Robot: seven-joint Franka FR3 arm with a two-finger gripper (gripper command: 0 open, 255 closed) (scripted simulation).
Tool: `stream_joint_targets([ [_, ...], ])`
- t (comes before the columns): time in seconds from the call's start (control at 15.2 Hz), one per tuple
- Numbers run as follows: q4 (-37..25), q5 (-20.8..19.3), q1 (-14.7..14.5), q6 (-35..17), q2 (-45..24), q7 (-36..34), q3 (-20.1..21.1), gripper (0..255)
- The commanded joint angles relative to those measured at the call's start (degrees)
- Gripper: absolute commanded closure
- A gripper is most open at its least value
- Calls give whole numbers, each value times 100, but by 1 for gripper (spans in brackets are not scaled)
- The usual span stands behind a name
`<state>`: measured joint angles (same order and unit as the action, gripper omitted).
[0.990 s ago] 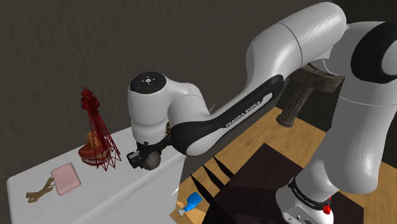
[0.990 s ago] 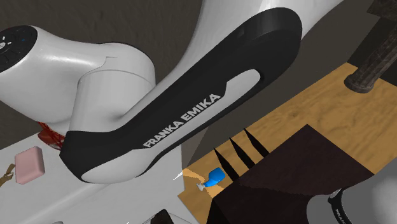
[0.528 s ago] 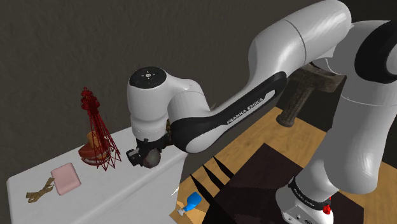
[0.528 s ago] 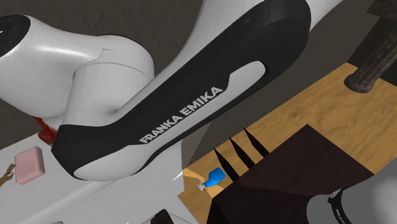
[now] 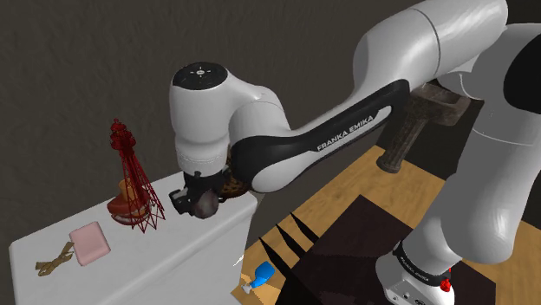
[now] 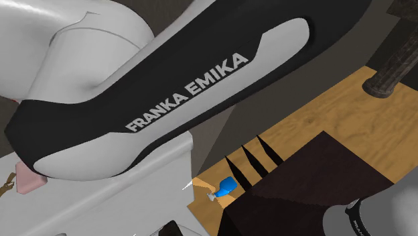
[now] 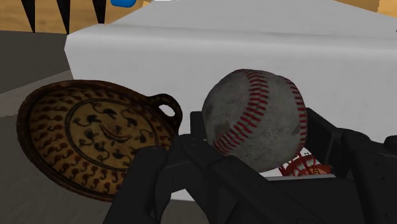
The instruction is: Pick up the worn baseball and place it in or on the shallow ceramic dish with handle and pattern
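Observation:
My black gripper (image 7: 257, 149) is shut on a worn grey baseball (image 7: 256, 119) with red stitching, held above the white table (image 7: 210, 51). A shallow brown dish (image 7: 95, 140) with a dark pattern and a small loop handle lies just beside and below the ball, near the table's edge. In the shoulder view the gripper (image 5: 198, 201) hangs under the white wrist with the dark ball (image 5: 207, 204) in it, and a brown sliver of the dish (image 5: 229, 186) peeks out behind the hand. The arm hides most of the dish there.
On the table (image 5: 147, 256) towards the shoulder view's left stand a red wire tower (image 5: 134, 178) on an orange-brown base, a pink block (image 5: 89, 243) and a tan tool (image 5: 54, 258). A blue object (image 5: 260, 277) lies on the wooden floor below; a dark stand (image 5: 364, 251) is beside it.
The arm has risen, carrying the baseball upward with it. The fingers stay closed on the ball.

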<state>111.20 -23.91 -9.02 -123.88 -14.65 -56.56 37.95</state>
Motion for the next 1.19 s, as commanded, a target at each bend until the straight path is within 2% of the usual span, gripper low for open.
stream_joint_targets([
  [0.0, -52, 87, 20, 112, 87, 67, 32, 255],
  [0.73, -504, 458, 92, 779, 431, 407, 134, 255],
  [1.12, -150, 755, 674, 492, 779, 1321, -148, 255],
])
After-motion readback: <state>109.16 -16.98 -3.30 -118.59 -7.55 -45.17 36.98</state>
